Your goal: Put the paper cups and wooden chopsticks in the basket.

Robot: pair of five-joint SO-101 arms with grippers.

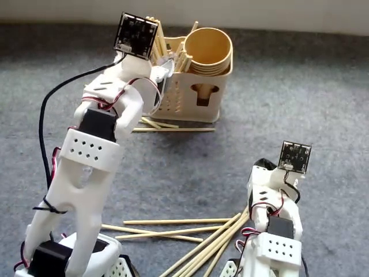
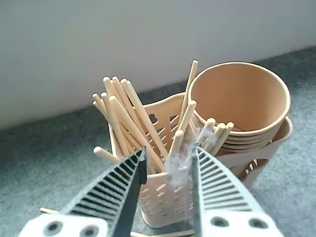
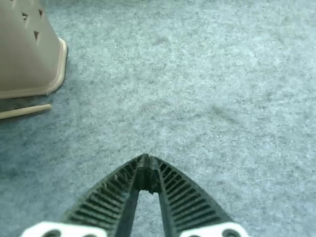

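While the left gripper [image 2: 169,152] hung just above the basket [image 2: 163,200], its jaws stood apart and clamped nothing. Upright chopsticks [image 2: 131,118] filled one compartment; the stacked paper cups [image 2: 237,98] sat in the compartment beside it. The right gripper [image 3: 148,158] was pressed together, holding nothing, low over bare carpet [image 3: 222,74].

Remaining work, judged: loose chopsticks [image 1: 173,229] lay near the arm bases, well apart from the basket. Several ran crosswise between the two arms. A slanted bundle [image 1: 210,247] ran up toward the right arm, touching or just beside its base, so the right arm was nearer. A further three [image 1: 173,128] lay crosswise against the foot of the basket, under the left arm.

Surface: grey short-pile carpet. A pale wall [image 2: 98,39] stood behind the basket.
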